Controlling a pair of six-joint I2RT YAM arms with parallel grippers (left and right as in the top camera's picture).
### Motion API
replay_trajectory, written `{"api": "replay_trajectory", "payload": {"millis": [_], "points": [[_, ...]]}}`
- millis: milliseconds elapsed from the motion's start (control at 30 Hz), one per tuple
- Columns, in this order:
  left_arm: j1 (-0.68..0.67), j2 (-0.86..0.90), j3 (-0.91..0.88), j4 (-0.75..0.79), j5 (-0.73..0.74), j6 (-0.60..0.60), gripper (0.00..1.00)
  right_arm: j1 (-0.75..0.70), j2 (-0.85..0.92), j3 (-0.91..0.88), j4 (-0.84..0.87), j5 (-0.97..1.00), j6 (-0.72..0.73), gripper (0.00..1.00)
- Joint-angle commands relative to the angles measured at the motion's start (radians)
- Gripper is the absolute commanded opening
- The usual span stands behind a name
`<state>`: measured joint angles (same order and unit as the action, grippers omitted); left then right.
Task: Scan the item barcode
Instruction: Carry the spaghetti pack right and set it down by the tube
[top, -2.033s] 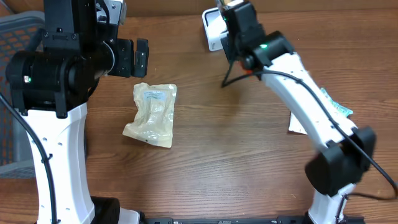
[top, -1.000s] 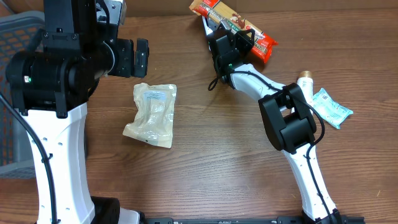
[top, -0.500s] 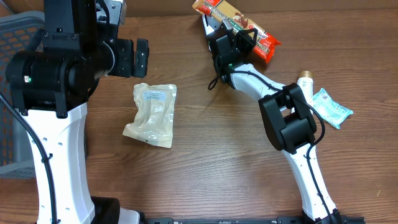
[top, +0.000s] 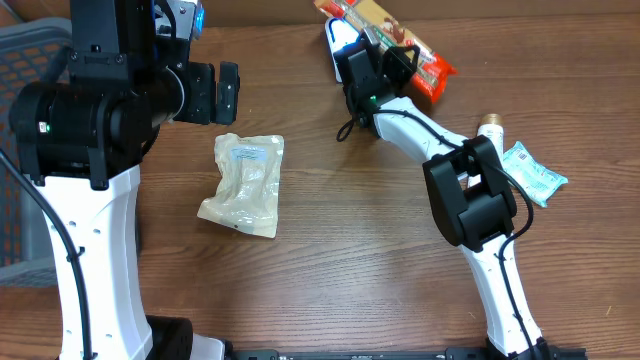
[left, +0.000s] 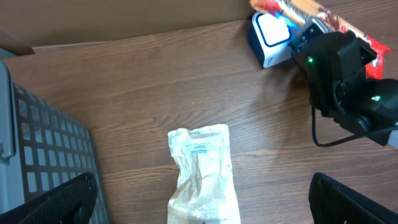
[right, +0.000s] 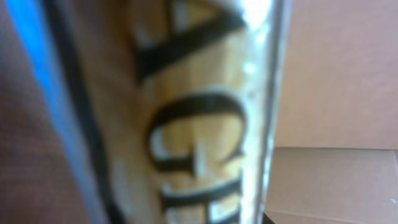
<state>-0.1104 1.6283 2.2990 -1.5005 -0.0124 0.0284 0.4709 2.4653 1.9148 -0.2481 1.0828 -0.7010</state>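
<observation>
I read the right gripper (top: 383, 50) as clenched on the bar (top: 432, 68), which sits at the table's (top: 330, 250) far edge, just over the scanner (top: 334, 35). Blurred wrapper print fills my right wrist view. Left gripper (top: 215, 92) is released, jaws wide, hovering above the pouch (top: 245, 185) left of centre.
</observation>
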Motion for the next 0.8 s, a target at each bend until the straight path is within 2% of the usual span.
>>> {"api": "replay_trajectory", "payload": {"millis": [0, 100, 200, 400, 500, 633, 767], "points": [[-0.001, 0.006, 0.004, 0.002, -0.002, -0.006, 1.0, -0.003, -0.094, 0.023, -0.106, -0.031, 0.198, 0.04], [-0.001, 0.006, 0.004, 0.002, -0.002, -0.006, 1.0, -0.002, -0.094, 0.023, -0.204, -0.052, 0.285, 0.04], [-0.001, 0.006, 0.004, 0.002, -0.001, -0.006, 1.0, -0.002, -0.101, 0.023, -0.207, -0.049, 0.286, 0.04], [-0.001, 0.006, 0.004, 0.002, -0.002, -0.006, 0.99, 0.006, -0.231, 0.023, -0.21, -0.053, 0.323, 0.04], [-0.001, 0.006, 0.004, 0.002, -0.002, -0.006, 1.0, 0.011, -0.345, 0.023, -0.27, -0.086, 0.383, 0.04], [-0.001, 0.006, 0.004, 0.002, -0.002, -0.006, 0.99, 0.014, -0.515, 0.023, -0.452, -0.241, 0.496, 0.04], [-0.001, 0.006, 0.004, 0.002, -0.002, -0.006, 1.0, -0.006, -0.681, 0.023, -0.685, -0.524, 0.679, 0.04]]}}
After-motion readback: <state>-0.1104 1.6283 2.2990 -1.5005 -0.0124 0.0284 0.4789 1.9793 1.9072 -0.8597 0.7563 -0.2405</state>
